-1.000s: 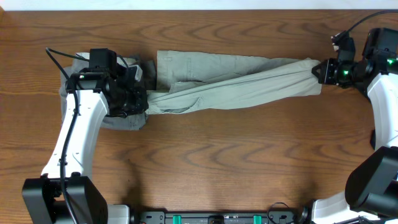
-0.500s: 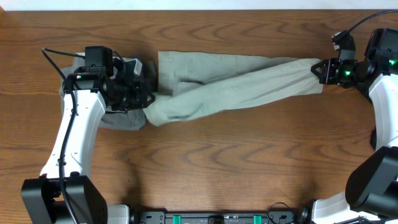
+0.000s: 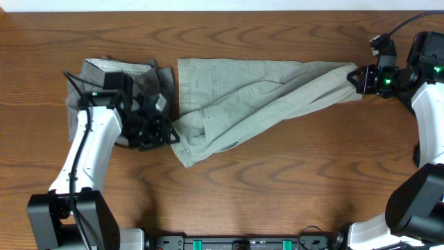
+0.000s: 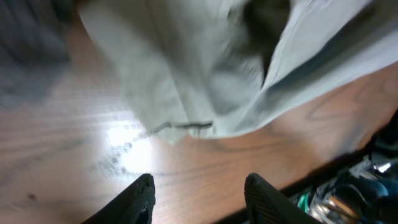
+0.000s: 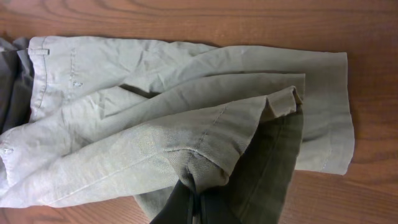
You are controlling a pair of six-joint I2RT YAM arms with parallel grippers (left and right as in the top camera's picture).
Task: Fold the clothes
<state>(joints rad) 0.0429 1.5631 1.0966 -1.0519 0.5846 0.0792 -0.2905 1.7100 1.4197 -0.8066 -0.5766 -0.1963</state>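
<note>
Light khaki-grey shorts [image 3: 257, 97] lie stretched across the table from left to right. My right gripper [image 3: 355, 76] is shut on a bunched fold at their right end; in the right wrist view the pinched fold [image 5: 205, 168] sits just above the closed jaws [image 5: 194, 208]. My left gripper [image 3: 165, 133] stands open beside the shorts' near left corner and holds nothing. In the left wrist view its fingers [image 4: 142, 194] are spread over bare wood, with the khaki cloth [image 4: 186, 68] beyond them. Darker grey shorts [image 3: 111, 73] lie crumpled at the far left.
The wooden table [image 3: 277, 180] runs wide under both arms. The left arm [image 3: 87, 160] reaches over the near left part. A dark rail with green parts [image 3: 236, 243] lines the near edge. The dark grey garment [image 5: 9, 81] lies close to the khaki waistband.
My left gripper has opened and let go of the khaki shorts, then moved toward the near edge. The freed left end has dropped and slid nearer. The right gripper has stayed put.
</note>
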